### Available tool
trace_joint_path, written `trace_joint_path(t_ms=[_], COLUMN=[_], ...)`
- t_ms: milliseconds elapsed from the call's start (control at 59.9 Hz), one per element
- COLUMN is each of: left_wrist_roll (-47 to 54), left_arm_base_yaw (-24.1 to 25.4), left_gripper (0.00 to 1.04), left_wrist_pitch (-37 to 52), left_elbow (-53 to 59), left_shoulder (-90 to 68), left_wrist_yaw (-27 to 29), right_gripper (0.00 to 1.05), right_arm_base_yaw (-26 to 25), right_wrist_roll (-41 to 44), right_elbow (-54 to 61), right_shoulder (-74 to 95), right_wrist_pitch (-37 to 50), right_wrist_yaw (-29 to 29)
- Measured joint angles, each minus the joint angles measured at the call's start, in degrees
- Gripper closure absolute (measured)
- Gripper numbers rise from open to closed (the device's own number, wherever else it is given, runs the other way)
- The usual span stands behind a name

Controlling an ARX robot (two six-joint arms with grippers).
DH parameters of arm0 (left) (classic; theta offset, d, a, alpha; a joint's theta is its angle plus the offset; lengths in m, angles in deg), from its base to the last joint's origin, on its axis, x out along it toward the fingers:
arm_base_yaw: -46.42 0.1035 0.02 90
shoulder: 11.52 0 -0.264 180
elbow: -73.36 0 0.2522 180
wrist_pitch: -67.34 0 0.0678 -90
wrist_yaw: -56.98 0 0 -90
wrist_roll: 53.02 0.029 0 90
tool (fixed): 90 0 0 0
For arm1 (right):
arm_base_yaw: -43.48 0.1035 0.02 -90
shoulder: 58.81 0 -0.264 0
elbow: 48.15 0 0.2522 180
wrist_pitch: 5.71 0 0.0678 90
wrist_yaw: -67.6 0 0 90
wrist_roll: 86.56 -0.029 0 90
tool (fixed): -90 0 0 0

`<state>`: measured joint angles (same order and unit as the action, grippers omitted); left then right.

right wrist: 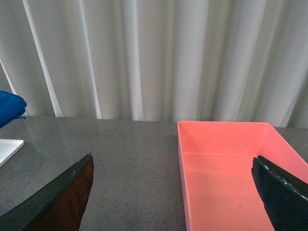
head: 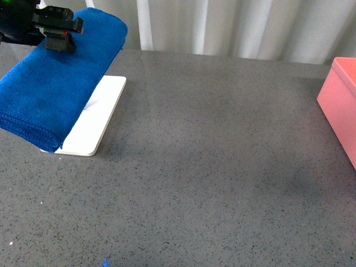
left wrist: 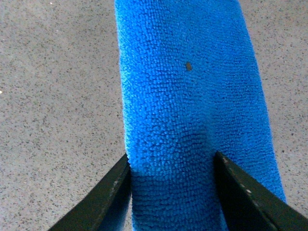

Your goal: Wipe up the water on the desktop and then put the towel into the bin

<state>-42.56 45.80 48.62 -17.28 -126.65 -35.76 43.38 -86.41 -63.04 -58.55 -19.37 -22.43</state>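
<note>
Pinching the folded towel (head: 53, 92) on the tray (head: 97, 125) at the tabletop's (head: 211, 189) left, the left end effector (left wrist: 171, 161) risks dropping loose layers on lifting; the right end effector (right wrist: 172, 161) gapes empty.

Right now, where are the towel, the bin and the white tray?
towel (head: 50, 94): front view, middle of its top face.
bin (right wrist: 226, 137): right wrist view, far inner wall.
white tray (head: 94, 125): front view, bare strip beside the towel.
</note>
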Motion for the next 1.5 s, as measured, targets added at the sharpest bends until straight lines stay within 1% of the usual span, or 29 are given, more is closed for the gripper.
trace_joint_path(t_ms=[83,200,234,284,417,551,634,718,734,801,885,1002,1135,1302,1502], left_wrist_roll=[-0.4,-0.8,-1.2,-1.6,-3.7,-8.5,-10.6,-13.1,-13.6,-15.1,-17.8,-20.6,-23.2,-25.7,-26.0], left_arm_base_yaw=[0.0,0.0,-0.1,-0.1,0.2,1.0,1.2,0.8,0.4,-1.2,-4.1,-7.7,-10.9,-14.8,-15.9], left_gripper=[0.66,0.93,0.97,1.00,1.00,1.00,1.00,1.00,1.00,1.00,1.00,1.00,1.00,1.00,1.00], left_wrist_pitch=[-0.4,-1.8,-1.8,-2.2,-3.3,-3.9,-3.9,-3.2,-2.9,-2.1,0.7,4.6,9.4,12.5,13.5], left_elbow=[0.0,0.2,0.3,0.3,0.2,-0.5,-1.0,-1.0,-0.8,0.9,4.4,8.6,11.4,12.6,12.5], left_shoulder=[0.0,0.3,0.5,0.6,1.8,7.6,10.7,15.0,16.1,19.0,21.4,23.8,25.4,24.7,21.5], left_wrist_yaw=[-0.8,-3.0,-3.3,-4.0,-6.9,-17.3,-20.8,-26.1,-27.5,-30.4,-35.2,-39.9,-41.4,-40.8,-38.6], right_gripper=[0.07,0.07,0.07,0.07,0.07,0.07,0.07,0.07,0.07,0.07,0.07,0.07,0.07,0.07,0.07], right_arm_base_yaw=[0.0,0.0,0.0,0.0,0.0,0.0,0.0,0.0,0.0,0.0,0.0,0.0,0.0,0.0,0.0], right_wrist_roll=[0.0,0.0,0.0,0.0,0.0,0.0,0.0,0.0,0.0,0.0,0.0,0.0,0.0,0.0,0.0], right_elbow=[0.0,0.0,0.0,0.0,0.0,0.0,0.0,0.0,0.0,0.0,0.0,0.0,0.0,0.0,0.0], right_shoulder=[0.0,0.0,0.0,0.0,0.0,0.0,0.0,0.0,0.0,0.0,0.0,0.0,0.0,0.0,0.0], right_wrist_pitch=[0.0,0.0,0.0,0.0,0.0,0.0,0.0,0.0,0.0,0.0,0.0,0.0,0.0,0.0,0.0], right_wrist_yaw=[0.0,0.0,0.0,0.0,0.0,0.0,0.0,0.0,0.0,0.0,0.0,0.0,0.0,0.0,0.0])
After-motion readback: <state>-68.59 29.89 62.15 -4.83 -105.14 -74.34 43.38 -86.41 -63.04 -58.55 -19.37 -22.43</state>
